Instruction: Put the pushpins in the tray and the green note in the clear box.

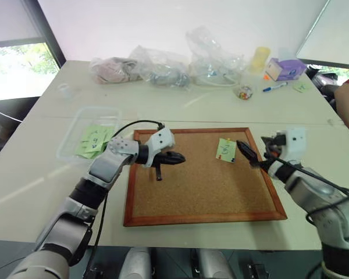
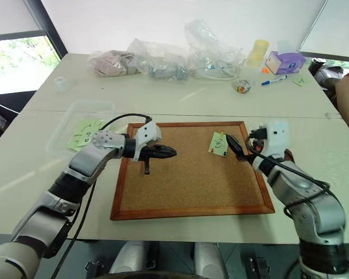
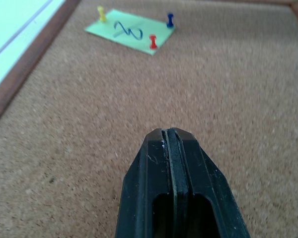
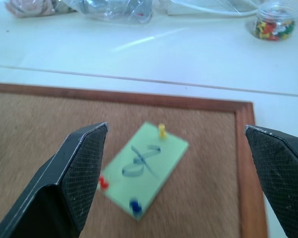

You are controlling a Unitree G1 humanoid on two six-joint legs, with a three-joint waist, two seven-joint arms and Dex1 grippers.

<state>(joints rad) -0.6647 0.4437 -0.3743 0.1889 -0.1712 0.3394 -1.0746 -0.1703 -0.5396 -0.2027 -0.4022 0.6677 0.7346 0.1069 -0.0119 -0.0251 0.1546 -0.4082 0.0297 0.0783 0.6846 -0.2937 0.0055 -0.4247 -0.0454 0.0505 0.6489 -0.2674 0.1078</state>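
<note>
On cork board: green note held by three pins, light, flimsy; grab pin heads first. Right gripper spread wide; left gripper pressed together, empty.

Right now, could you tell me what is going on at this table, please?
The robot is clearing a cork board. One green note is pinned there by yellow, red and blue pushpins. The right gripper hangs wide open, aimed at that note, not touching it. The left gripper is shut and empty over the board. The clear box on the left holds other green notes.
</note>
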